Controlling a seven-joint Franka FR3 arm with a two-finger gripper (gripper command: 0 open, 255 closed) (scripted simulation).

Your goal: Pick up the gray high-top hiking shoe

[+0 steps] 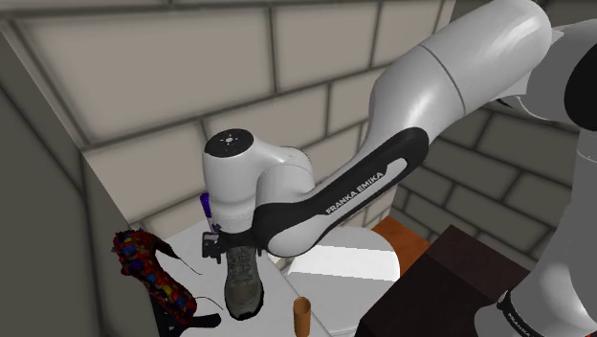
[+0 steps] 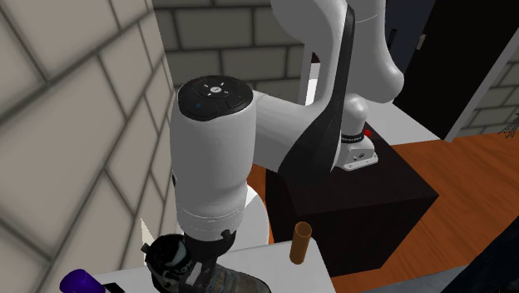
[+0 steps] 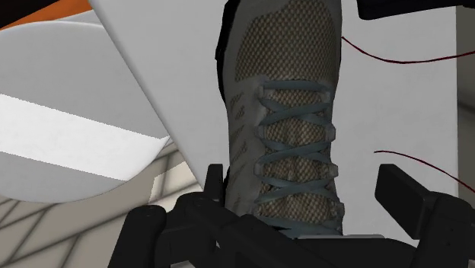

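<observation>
The gray high-top hiking shoe (image 1: 242, 280) stands on the white counter (image 1: 191, 230), its mesh toe and blue-gray laces (image 3: 293, 145) pointing away from the hand. My gripper (image 1: 230, 249) is lowered over the shoe's ankle end and is open. In the wrist view the gripper (image 3: 308, 189) straddles the shoe. One finger (image 3: 215, 183) lies against the shoe's side, while the other finger (image 3: 403, 190) stands a gap away from it. In the second exterior view the hand (image 2: 179, 258) sits just above the shoe (image 2: 237, 281).
A multicoloured shoe (image 1: 148, 273) with thin red laces lies beside the gray one at the shoulder view's left. A brown cylinder (image 1: 302, 316) stands near the counter's front edge. A purple object (image 1: 205, 202) sits behind the hand. A round white fixture (image 1: 349, 257) is beside the counter.
</observation>
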